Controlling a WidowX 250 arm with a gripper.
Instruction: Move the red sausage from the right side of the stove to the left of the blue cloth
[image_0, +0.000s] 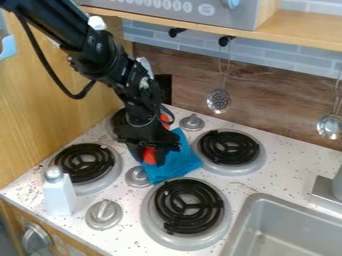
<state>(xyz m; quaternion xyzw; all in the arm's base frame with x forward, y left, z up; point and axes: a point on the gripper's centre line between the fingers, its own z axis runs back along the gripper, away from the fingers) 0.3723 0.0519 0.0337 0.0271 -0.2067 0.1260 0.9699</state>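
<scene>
The gripper (153, 151) hangs over the middle of the stove, beside a blue cloth (175, 161), with its fingers on either side of a red object (149, 156). It is shut on this object, whose shape is mostly hidden by the gripper. More red (165, 119) shows behind the arm, higher up; whether it is part of the same object I cannot tell. The cloth lies crumpled between the burners, partly under the gripper.
Black coil burners (189, 206) surround the cloth, with grey knobs (104, 214) between them. A white bottle (59, 195) stands at the left front edge. The sink (287, 225) is at the lower right. Ladles (218, 100) hang on the back wall under a wooden shelf (294, 31).
</scene>
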